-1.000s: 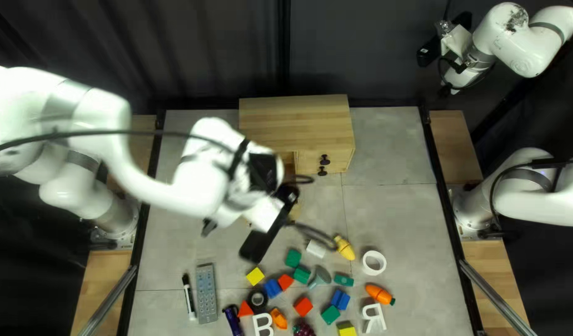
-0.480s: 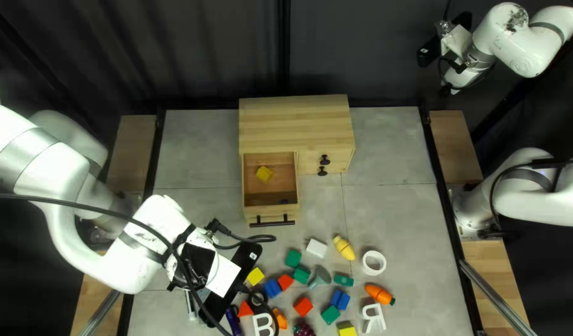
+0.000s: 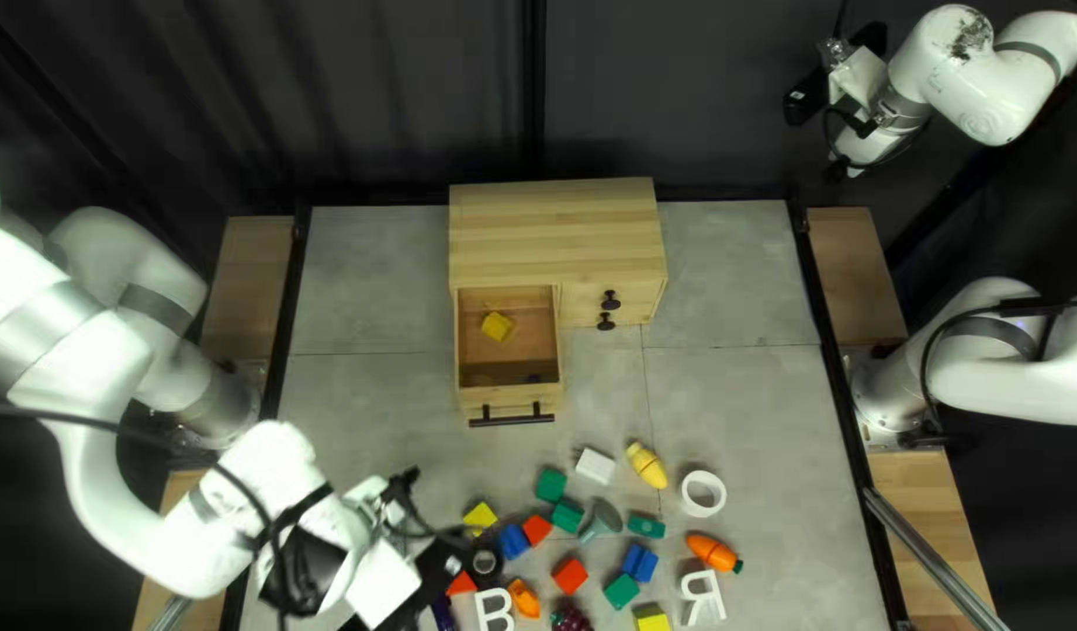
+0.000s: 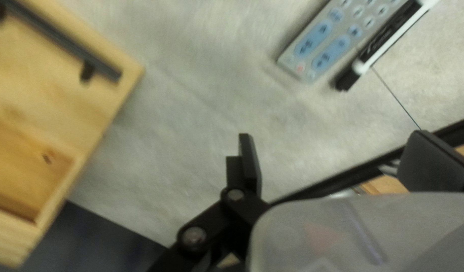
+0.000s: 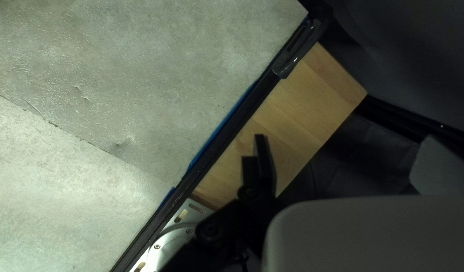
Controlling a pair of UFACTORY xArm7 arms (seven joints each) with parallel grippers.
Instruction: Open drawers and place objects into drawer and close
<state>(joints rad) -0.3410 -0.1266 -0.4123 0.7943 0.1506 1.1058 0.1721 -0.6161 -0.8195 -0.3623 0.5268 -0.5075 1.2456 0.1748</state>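
One yellow block [image 3: 497, 326] is contained in the open drawer [image 3: 507, 408], which is pulled out toward the near side from the left part of the wooden cabinet [image 3: 556, 228] at the far side of the bench [image 3: 737, 403]. On the cabinet's right part, two black knobs [image 3: 610, 300] are seen on closed fronts.

The left claw [image 3: 402, 485] is held over the near left of the bench, its fingers spread wide and nothing gripped. Ahead of it, a grey remote [image 4: 325, 48] and a black-and-white marker [image 4: 378, 43] are seen side by side. The right claw [image 3: 870, 40] is raised at the far right, its fingers also set wide apart, with nothing held.

Many loose objects are scattered along the near middle of the bench. Green blocks [image 3: 550, 485], red blocks [image 3: 570, 575] and blue blocks [image 3: 639, 562] are mixed there, and a white block [image 3: 596, 466] is placed just left of a yellow toy [image 3: 646, 465]. Farther right, a white ring [image 3: 686, 492] is found, with an orange carrot [image 3: 711, 550] on its near side. Two white letters [image 3: 481, 610] are laid nearer still.
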